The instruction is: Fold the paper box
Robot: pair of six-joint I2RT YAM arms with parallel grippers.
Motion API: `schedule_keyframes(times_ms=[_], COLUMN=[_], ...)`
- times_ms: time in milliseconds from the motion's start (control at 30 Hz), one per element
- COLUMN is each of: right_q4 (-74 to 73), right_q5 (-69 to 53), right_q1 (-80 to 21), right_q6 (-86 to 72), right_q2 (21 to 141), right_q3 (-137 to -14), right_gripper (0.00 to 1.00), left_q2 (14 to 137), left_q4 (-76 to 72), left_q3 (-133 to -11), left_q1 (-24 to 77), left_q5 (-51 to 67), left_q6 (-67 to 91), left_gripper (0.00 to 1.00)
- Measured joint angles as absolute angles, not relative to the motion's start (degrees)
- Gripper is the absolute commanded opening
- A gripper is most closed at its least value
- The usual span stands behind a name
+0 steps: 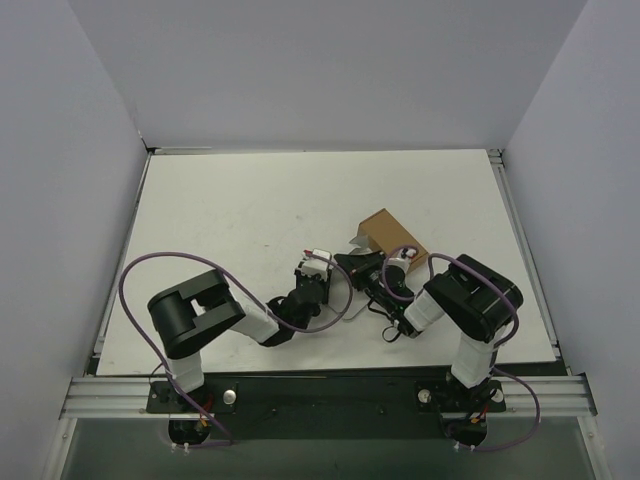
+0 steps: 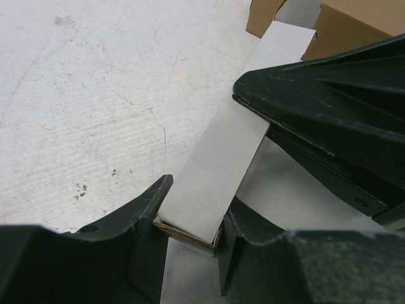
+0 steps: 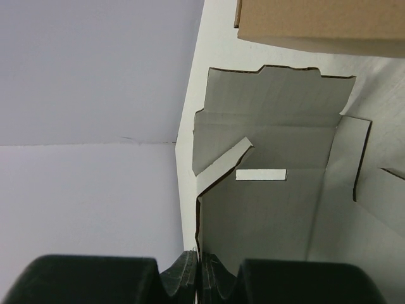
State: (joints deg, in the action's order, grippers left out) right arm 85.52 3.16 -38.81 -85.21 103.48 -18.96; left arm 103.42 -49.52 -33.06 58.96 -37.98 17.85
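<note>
The paper box (image 3: 272,190) is a white-grey card blank, partly folded up, with a notched top flap and a slot. My right gripper (image 3: 199,261) is shut on the edge of one of its upright panels. My left gripper (image 2: 196,206) is shut on the end of a long folded white side strip (image 2: 218,161) of the same blank. In the top view both grippers meet at the table's middle, left (image 1: 325,290) and right (image 1: 358,268), with a bit of the blank (image 1: 357,241) showing between them. The right gripper's dark fingers (image 2: 329,114) lie over the strip.
A small closed brown cardboard box (image 1: 393,238) sits just behind the blank, touching or nearly touching it; it also shows in the right wrist view (image 3: 323,22) and the left wrist view (image 2: 354,25). White table (image 1: 250,200) with grey walls on three sides.
</note>
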Motion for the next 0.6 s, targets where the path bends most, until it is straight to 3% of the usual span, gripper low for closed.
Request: schedule_keyframes(times_ms=[300,500,600], right_q4=[85.6,82.9,80.4], right_q5=[7.6,12.6,12.8], right_q1=[-40.6,-43.0,-43.5], right_q6=[-85.2,-84.1,-82.6], right_q2=[100.1,96.0,93.0], right_q3=[-15.1,-13.3,-12.6], right_gripper=[0.0,0.01,0.14], left_q2=[106.2,106.8,106.1], left_q4=[-50.6,-49.9,-50.0], left_q3=[-34.9,-35.9,-35.0], left_q1=[62.2,63.3,63.3], left_q5=[-45.2,-47.1,-46.0], left_q6=[13.7,13.0,12.8], left_gripper=[0.17,0.01,0.0])
